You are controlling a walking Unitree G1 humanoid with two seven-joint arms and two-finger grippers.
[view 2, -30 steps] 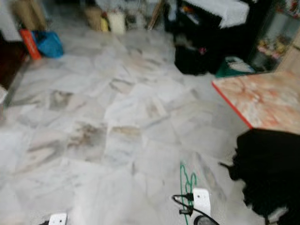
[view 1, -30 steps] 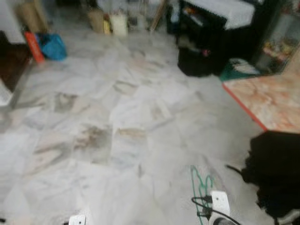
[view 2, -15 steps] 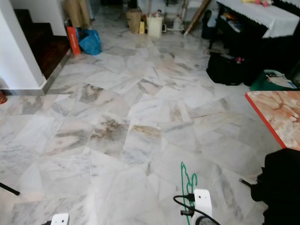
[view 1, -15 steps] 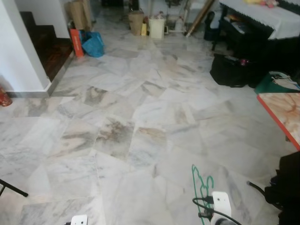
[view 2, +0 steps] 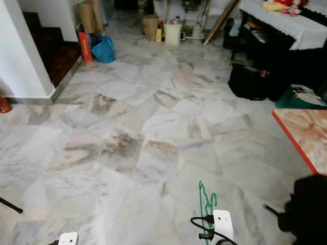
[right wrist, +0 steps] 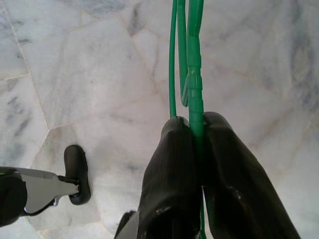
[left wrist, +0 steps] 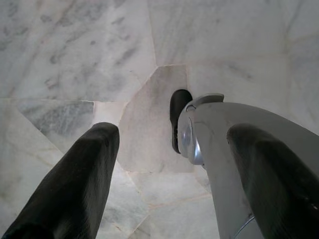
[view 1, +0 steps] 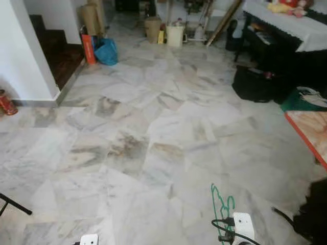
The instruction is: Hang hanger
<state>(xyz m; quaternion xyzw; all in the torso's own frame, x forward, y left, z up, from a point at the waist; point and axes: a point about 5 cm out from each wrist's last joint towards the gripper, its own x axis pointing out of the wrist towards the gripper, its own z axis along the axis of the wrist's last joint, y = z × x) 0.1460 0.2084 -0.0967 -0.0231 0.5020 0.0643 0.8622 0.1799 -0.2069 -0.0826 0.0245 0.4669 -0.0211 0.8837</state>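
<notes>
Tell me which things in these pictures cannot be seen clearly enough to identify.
- Green hanger: the right gripper, shut on it, covers its lower part; the right wrist view's edge cuts off its top.
- Dark mass, right eye view: cut by the frame edge, unidentifiable.
- Items on the white-clothed table: too small to name.

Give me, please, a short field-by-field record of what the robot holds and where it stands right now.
held item: green hanger
holder: right gripper, shut on the hanger
left gripper: open, over the floor and a grey leg with a black foot
floor: pale marble tiles
ahead left: blue bag, white wall corner
ahead right: black bag
</notes>
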